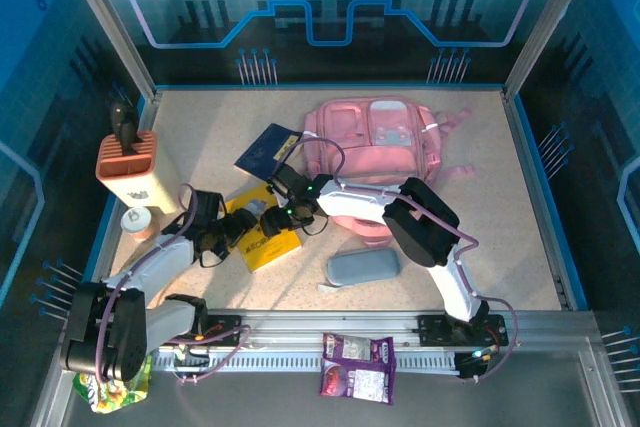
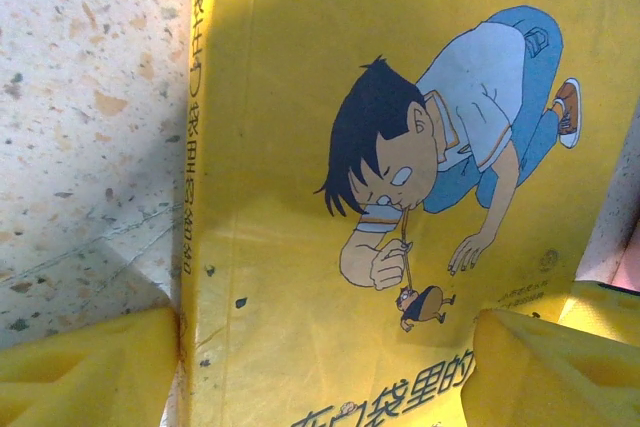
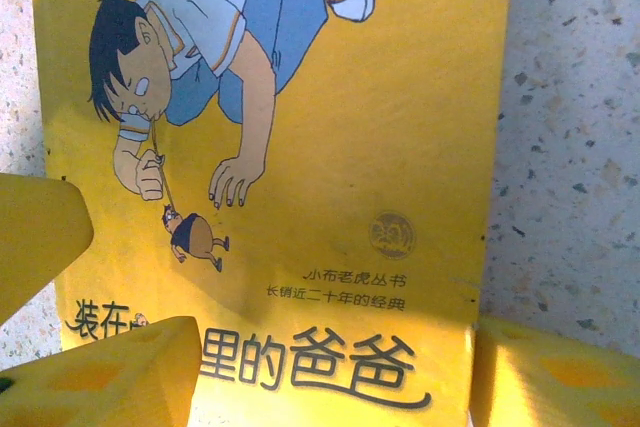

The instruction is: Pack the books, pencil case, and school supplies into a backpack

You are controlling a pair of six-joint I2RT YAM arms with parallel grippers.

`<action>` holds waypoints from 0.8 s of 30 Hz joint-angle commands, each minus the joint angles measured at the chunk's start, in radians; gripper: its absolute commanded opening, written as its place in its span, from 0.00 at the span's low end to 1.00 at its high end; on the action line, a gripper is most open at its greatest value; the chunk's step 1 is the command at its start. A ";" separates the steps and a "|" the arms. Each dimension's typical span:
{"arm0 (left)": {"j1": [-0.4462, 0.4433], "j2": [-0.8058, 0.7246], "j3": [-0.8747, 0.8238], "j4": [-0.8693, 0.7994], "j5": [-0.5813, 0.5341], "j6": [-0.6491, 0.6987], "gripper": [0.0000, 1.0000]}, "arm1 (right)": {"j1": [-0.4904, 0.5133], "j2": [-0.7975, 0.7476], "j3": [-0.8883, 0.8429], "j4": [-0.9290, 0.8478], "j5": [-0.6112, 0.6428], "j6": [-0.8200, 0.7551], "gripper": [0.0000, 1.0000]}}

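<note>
Both claws, your left gripper (image 2: 320,377) and right gripper (image 3: 330,387), hang spread and empty directly over the flat yellow cartoon-cover paperback book (image 1: 268,247), with the soft pink backpack (image 1: 380,142) lying just beyond it.

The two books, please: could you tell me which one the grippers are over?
The yellow book with the cartoon boy: the left gripper and right gripper both sit over it. The navy book lies apart, farther back.

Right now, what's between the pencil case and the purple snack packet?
In the top view, bare table and then the metal rail lie between the pencil case and the purple snack packet.
</note>
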 commanded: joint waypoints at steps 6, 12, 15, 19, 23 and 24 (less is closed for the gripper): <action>-0.011 -0.006 -0.018 0.063 0.052 -0.008 0.77 | 0.014 -0.071 -0.002 0.070 -0.116 0.040 0.65; -0.013 0.000 -0.019 0.064 0.048 -0.009 0.77 | -0.004 -0.114 -0.030 0.095 -0.129 0.067 0.61; -0.014 -0.007 -0.020 0.051 0.041 -0.004 0.77 | -0.005 -0.139 -0.061 0.130 -0.147 0.076 0.59; -0.014 -0.015 -0.025 0.060 0.040 -0.010 0.77 | -0.005 -0.150 -0.073 0.130 -0.165 0.076 0.55; -0.014 -0.011 -0.017 0.054 0.045 -0.004 0.76 | -0.008 -0.141 -0.099 0.141 -0.174 0.087 0.50; -0.014 -0.012 -0.019 0.054 0.044 -0.005 0.76 | -0.010 -0.139 -0.101 0.141 -0.173 0.087 0.49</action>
